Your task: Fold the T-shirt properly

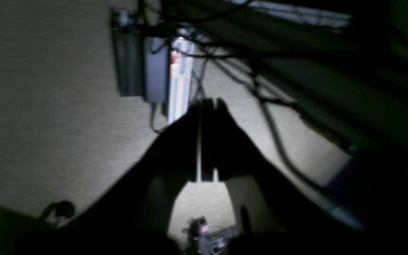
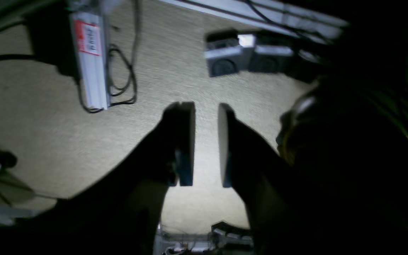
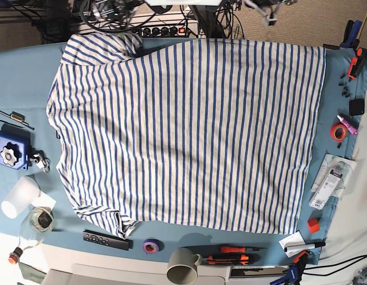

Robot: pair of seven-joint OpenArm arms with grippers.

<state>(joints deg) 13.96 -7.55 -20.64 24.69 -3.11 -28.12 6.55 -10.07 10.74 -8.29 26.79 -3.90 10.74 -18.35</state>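
The dark, silhouetted left gripper (image 1: 205,141) has its two blunt black fingers pressed nearly together with only a thin bright slit between them, while the equally dark right gripper (image 2: 205,143) holds its flat-padded fingers parallel and clearly parted, with nothing between them.

T-shirt (image 3: 189,130) top unobstructed, mug (image 3: 182,266), remote (image 3: 106,240), tape roll (image 3: 150,245) crowding near edge
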